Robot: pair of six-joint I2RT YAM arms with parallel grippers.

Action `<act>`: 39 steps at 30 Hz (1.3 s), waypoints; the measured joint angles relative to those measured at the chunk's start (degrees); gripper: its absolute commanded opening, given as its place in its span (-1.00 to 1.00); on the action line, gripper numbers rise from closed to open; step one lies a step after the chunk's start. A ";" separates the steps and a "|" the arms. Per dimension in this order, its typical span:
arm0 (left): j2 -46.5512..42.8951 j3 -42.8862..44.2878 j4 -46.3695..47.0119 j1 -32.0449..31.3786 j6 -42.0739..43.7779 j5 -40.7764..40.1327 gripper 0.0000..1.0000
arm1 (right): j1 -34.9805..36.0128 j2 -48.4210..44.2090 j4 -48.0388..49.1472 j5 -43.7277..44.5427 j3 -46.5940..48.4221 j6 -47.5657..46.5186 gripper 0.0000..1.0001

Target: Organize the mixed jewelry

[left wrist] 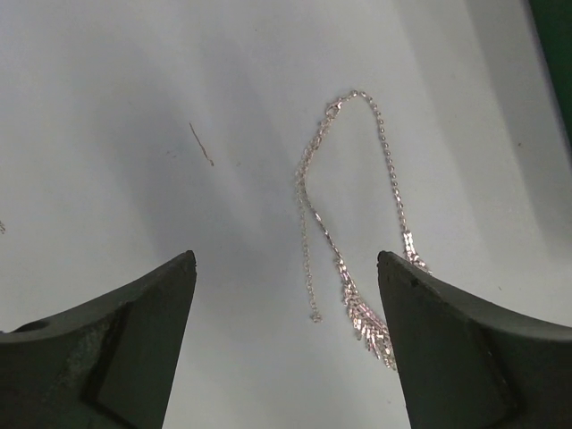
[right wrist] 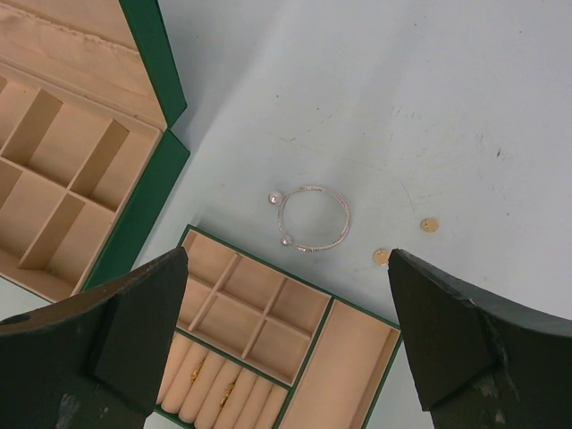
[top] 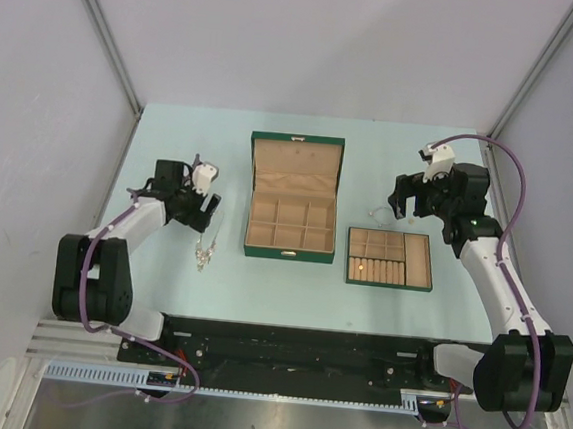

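Observation:
A long fine silvery chain necklace [left wrist: 362, 315] with a pale beaded cluster [top: 203, 252] lies loose on the light table, left of the box. My left gripper [left wrist: 286, 259] hangs over it, open, with nothing between its fingers; the top view shows that gripper [top: 205, 207] just above the chain's far end. A thin silvery open loop [right wrist: 346, 221] with two pearl ends [top: 377, 214] lies on the table beyond the tray. My right gripper [right wrist: 288, 252] stands open and empty above the tray, near the loop [top: 400, 206].
The green tan-lined box [top: 298, 139] stands open at the table's middle, its compartments bare. The flat green tray [top: 388, 285] sits to its right, with small gold pieces [right wrist: 230, 391] in the ring rolls. Two small gold discs [right wrist: 430, 224] lie beside the loop.

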 measured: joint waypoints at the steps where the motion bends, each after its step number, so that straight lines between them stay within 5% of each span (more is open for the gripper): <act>1: 0.98 0.42 0.00 -0.02 0.04 -0.11 0.71 | -0.02 0.11 0.00 -0.02 0.00 -0.02 0.99; 15: 9.97 5.64 0.44 -0.02 0.07 -0.33 0.40 | -0.04 0.85 -0.31 -0.02 0.00 -0.09 0.99; 39: 10.62 3.23 -4.31 -0.09 0.61 -1.09 0.30 | -0.42 1.53 -0.35 -0.04 0.02 -0.09 0.99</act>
